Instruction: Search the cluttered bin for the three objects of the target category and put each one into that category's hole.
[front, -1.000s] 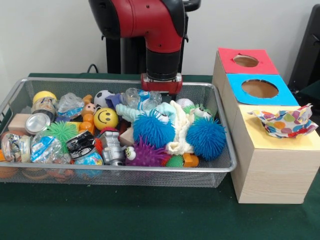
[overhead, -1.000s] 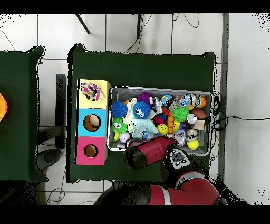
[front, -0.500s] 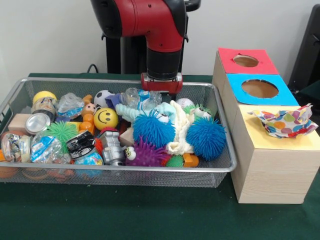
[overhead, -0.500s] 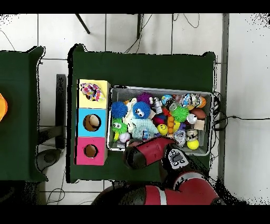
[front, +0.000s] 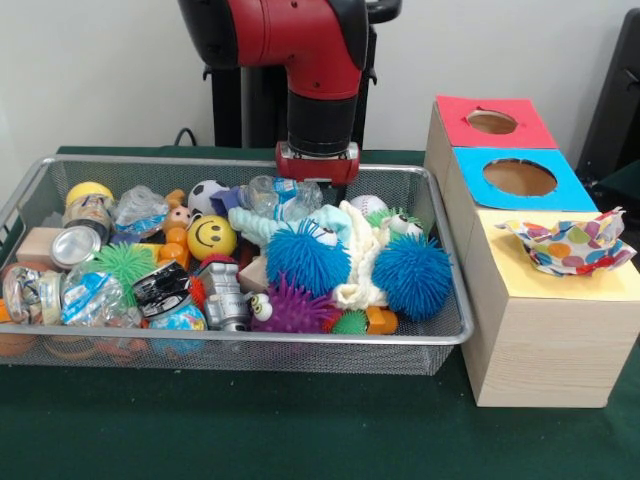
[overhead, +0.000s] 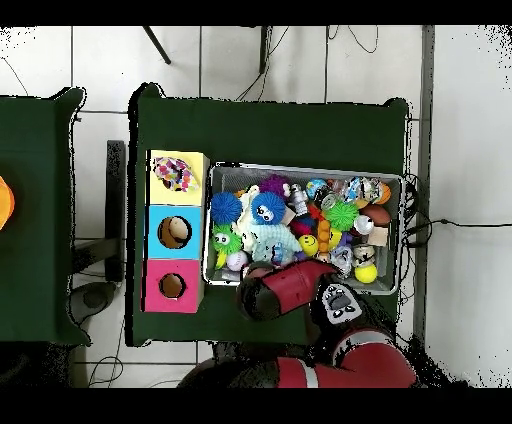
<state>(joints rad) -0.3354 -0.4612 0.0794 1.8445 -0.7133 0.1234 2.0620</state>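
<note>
The front camera sits low and close, facing across the green-clothed counter (front: 300, 430) at the wire mesh bin (front: 250, 345) and wooden three-hole box (front: 540, 330). The overhead camera looks straight down from high up, sharing bin (overhead: 395, 178), box (overhead: 150, 232) and counter (overhead: 280, 130).

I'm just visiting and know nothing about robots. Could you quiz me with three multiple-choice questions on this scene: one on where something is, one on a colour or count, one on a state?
1. Where is the yellow smiley ball?
A. in the wire bin
B. on the wooden box
C. on the green cloth

2. What colours are the two tops with open round holes?
A. green and white
B. red and blue
C. black and orange

3. What state is the yellow top in?
A. bare
B. removed
C. covered by a dotted paper bowl

Answers: 1 A, it lies among the toys. 2 B, both holes show. 3 C, the bowl sits on it.
</note>
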